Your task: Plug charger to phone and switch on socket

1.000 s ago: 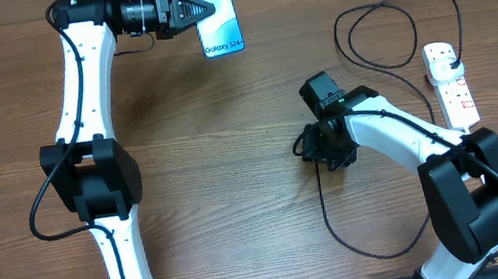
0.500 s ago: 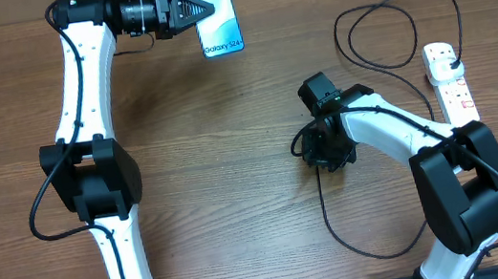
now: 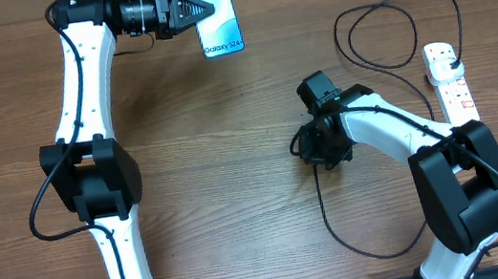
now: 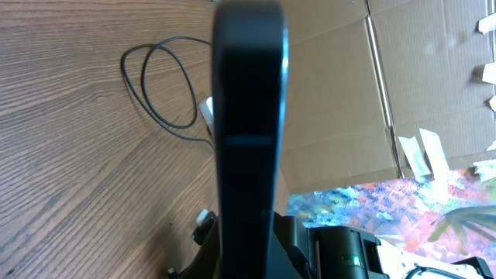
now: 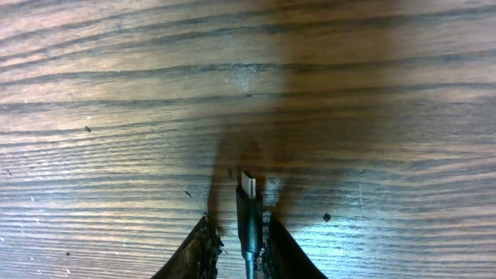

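My left gripper is shut on the phone at the table's far edge, lit blue screen up. In the left wrist view the phone shows edge-on as a dark bar. The charger's black cable runs from a plug in the socket at the right, loops, and ends at my right gripper mid-table. In the right wrist view the connector tip lies flat on the wood between the right gripper's fingers. The jaws stand narrow: the right finger nearly touches it, and a slim gap shows on the left.
The cable makes a loop at the back right and a long curve toward the front edge. The plug sits in the socket's far end. Cardboard stands behind the table.
The right gripper's jaws have narrowed around the connector tip, and the right arm has shifted slightly. The left arm and the phone have not moved.
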